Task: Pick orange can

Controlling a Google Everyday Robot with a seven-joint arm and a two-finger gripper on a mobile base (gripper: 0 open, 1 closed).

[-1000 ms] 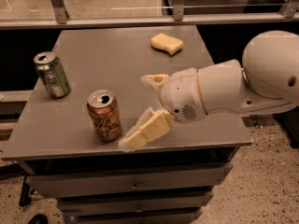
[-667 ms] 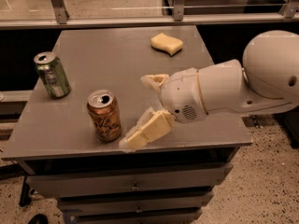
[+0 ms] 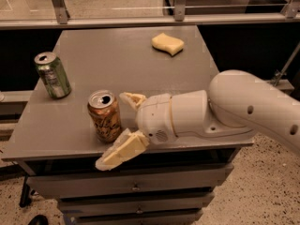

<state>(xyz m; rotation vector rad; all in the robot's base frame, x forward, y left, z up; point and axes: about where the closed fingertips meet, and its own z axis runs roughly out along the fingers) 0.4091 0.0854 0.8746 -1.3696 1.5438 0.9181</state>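
The orange can [image 3: 104, 116] stands upright near the front left of the grey table [image 3: 122, 55], copper-orange with dark lettering and a silver top. My gripper [image 3: 111, 131] is open, reaching in from the right at can height. Its upper finger [image 3: 133, 100] is just right of the can's top. Its lower finger [image 3: 121, 152] reaches past the front of the can's base, over the table's front edge. The can sits in the mouth of the jaws; I cannot tell if either finger touches it.
A green can [image 3: 52, 75] stands upright at the left edge of the table. A yellow sponge [image 3: 168, 43] lies at the back right. The table's front edge is right below the orange can, with drawers [image 3: 136, 187] beneath. A rail runs behind the table.
My gripper has moved left and lower, so its open fingers now reach around the orange can. Neither can has moved.
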